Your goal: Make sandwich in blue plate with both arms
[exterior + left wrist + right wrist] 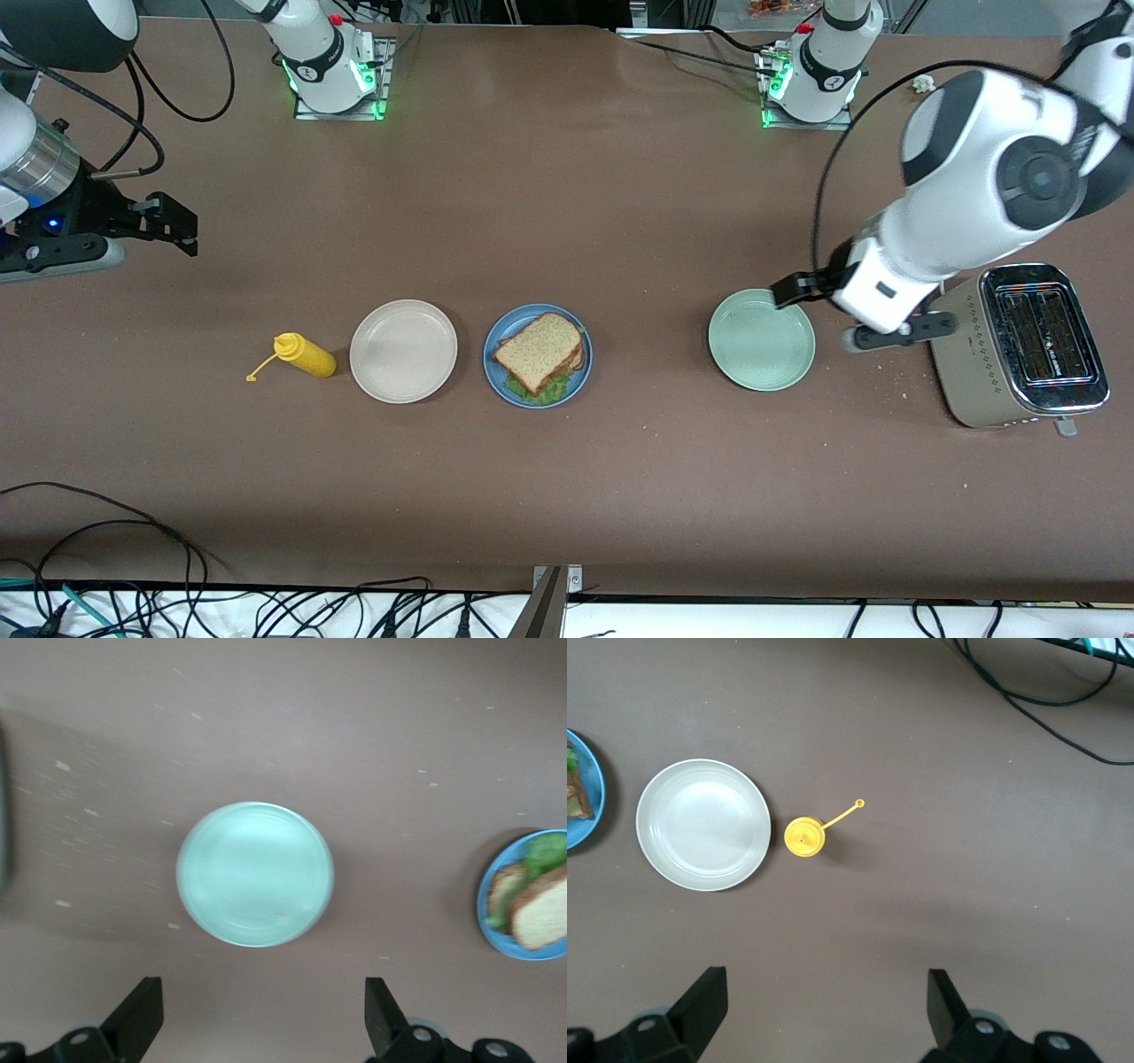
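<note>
The sandwich (540, 353) lies on the blue plate (580, 372) near the table's middle: brown bread on top, green lettuce showing at the edge nearer the front camera. The left wrist view catches the sandwich (542, 914) and the blue plate (493, 937) at its border. My left gripper (855, 310) hangs open and empty over the table between the pale green plate (762, 339) and the toaster; its own view shows the left gripper (264, 1010) with that green plate (255, 873) below. My right gripper (164, 221) hangs open and empty over the right arm's end of the table, seen as the right gripper (827, 1005) above bare tabletop.
A beige plate (403, 351) and a yellow mustard bottle (306, 354) lie beside the blue plate toward the right arm's end. A silver toaster (1019, 346) stands at the left arm's end. Cables (106, 540) trail along the table edge nearest the front camera.
</note>
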`<state>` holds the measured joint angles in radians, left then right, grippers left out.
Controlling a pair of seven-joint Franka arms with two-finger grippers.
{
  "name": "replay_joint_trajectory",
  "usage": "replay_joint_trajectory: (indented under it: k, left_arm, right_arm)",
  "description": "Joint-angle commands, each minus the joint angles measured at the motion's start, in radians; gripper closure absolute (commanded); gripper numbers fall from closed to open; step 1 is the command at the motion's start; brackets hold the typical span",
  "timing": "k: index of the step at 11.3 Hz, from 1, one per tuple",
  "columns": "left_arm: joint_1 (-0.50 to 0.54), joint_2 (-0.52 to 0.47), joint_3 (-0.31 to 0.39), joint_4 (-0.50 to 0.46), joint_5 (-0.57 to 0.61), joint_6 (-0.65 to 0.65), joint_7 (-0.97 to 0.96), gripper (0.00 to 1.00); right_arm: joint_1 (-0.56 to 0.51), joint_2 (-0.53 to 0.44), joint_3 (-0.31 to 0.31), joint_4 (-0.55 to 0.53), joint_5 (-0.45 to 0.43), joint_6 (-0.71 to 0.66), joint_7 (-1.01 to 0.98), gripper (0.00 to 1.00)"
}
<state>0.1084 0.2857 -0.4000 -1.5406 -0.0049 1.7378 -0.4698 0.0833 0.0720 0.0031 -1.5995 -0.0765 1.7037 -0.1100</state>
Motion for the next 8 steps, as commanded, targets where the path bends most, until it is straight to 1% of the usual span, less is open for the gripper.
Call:
replay_joint_trajectory:
  k: [1,3,4,6,7,8]
  left_arm:
    - [0.086,-0.059,-0.006,0.034,0.089,-0.128,0.222,0.0]
    - [0.149,-0.082,-0.006,0.053,0.091,-0.207,0.36,0.0]
    - [0.177,-0.095,-0.01,0.047,0.089,-0.208,0.387,0.01]
    - [0.192,-0.103,-0.011,0.04,0.088,-0.208,0.395,0.01]
    - [0.198,-0.108,-0.011,0.036,0.088,-0.208,0.405,0.01]
    - [0.214,-0.111,-0.011,0.036,0.088,-0.21,0.431,0.01]
  right_arm:
    - [0.009,0.003,-0.008,0.052,-0.026,-0.039,0.01,0.0]
    - [0.009,0.003,-0.008,0.065,-0.026,-0.062,0.012,0.0]
    - [0.009,0.006,-0.006,0.067,-0.019,-0.065,0.012,0.0]
    - [0.022,0.006,0.003,0.067,-0.014,-0.088,0.016,0.0]
    - [0.023,0.005,0.006,0.067,0.004,-0.104,0.042,0.0]
    - [0.021,0.005,0.008,0.069,0.048,-0.116,0.059,0.0]
